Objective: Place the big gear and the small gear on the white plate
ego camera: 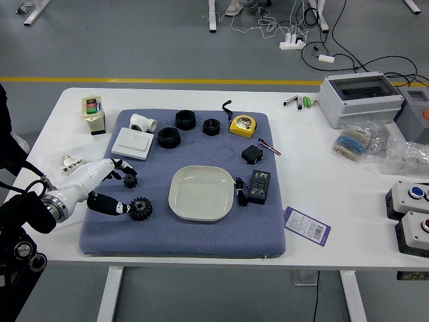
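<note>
My left hand (pixel 125 189) reaches in from the left over the blue mat, its fingers spread and holding nothing. One dark fingertip is beside the big black gear (pixel 140 208), which lies flat on the mat. Close to the upper fingertips is the small black gear (pixel 130 181), a short way above the big one; whether they touch it I cannot tell. To the right of both gears sits the white plate (pixel 201 193), with nothing on it. The right arm is out of view.
Black rings (pixel 169 137), a white box (pixel 133 143) and a yellow tape measure (pixel 242 126) lie along the mat's upper part. Right of the plate are a black device (pixel 259 186) and a cable (pixel 240 193). A purple card (pixel 307 226) overlaps the mat's right edge.
</note>
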`<state>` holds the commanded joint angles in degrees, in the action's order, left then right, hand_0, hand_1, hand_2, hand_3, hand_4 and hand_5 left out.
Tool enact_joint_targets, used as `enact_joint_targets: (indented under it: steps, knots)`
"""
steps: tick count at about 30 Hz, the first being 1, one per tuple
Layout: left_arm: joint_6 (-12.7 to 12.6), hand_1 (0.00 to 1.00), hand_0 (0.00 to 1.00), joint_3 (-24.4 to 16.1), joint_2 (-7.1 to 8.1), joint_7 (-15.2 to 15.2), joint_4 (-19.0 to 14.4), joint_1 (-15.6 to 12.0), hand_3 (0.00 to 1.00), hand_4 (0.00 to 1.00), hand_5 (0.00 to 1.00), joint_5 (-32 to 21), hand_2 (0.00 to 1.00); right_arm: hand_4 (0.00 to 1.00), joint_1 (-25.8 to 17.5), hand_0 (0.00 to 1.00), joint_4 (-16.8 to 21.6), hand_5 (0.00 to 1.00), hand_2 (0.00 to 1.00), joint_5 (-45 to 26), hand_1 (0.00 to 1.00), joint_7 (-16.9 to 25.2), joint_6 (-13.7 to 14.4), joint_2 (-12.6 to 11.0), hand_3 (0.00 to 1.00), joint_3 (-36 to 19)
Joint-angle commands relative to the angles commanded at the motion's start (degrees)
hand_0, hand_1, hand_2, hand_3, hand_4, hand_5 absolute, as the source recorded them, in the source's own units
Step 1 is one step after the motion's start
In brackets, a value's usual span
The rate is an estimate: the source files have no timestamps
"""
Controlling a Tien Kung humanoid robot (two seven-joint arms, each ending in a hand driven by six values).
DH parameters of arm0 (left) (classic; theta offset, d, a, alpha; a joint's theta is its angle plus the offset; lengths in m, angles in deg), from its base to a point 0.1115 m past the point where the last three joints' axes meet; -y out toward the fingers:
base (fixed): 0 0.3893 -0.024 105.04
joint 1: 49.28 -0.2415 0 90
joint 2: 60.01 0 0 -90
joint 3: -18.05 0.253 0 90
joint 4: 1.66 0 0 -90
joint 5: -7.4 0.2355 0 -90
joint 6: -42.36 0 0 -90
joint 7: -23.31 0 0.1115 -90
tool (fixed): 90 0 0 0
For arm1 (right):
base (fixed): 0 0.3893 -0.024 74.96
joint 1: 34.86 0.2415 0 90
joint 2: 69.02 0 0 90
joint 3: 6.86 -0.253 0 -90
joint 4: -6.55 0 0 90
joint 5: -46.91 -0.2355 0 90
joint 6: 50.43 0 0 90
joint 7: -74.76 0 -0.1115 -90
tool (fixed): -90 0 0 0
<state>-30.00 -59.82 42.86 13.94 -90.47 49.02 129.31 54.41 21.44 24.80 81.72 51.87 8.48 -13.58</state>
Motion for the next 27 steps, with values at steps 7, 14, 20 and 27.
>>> enact_joint_targets:
  steps: [7,14,20,27]
  knots:
    - [-0.5,0.658,0.553,1.0,-0.95,-0.6,1.3,-0.3,0.746,0.952,0.116,1.1,0.731,0.756,-0.2,0.626,0.0,0.715,0.751,0.0,0.659,0.0,0.0,0.0,0.556,0.1]
    - [-0.6,0.654,0.531,2.7,-1.23,-1.0,1.4,-0.4,0.724,0.941,0.109,0.9,0.728,0.755,-0.3,0.625,0.0,0.715,0.75,0.2,0.658,0.0,0.0,-0.1,0.555,0.1]
    - [-1.6,0.651,0.526,4.6,-1.05,-0.6,2.3,-0.2,0.697,0.928,0.105,1.6,0.722,0.755,-0.3,0.624,0.0,0.714,0.75,0.2,0.657,0.1,0.1,-0.1,0.556,0.0]
    - [-3.3,0.595,0.482,7.4,-0.96,0.1,3.9,0.7,0.603,0.763,0.065,3.4,0.611,0.754,-0.1,0.626,0.1,0.713,0.749,0.2,0.658,0.0,0.1,-0.1,0.555,-0.2]
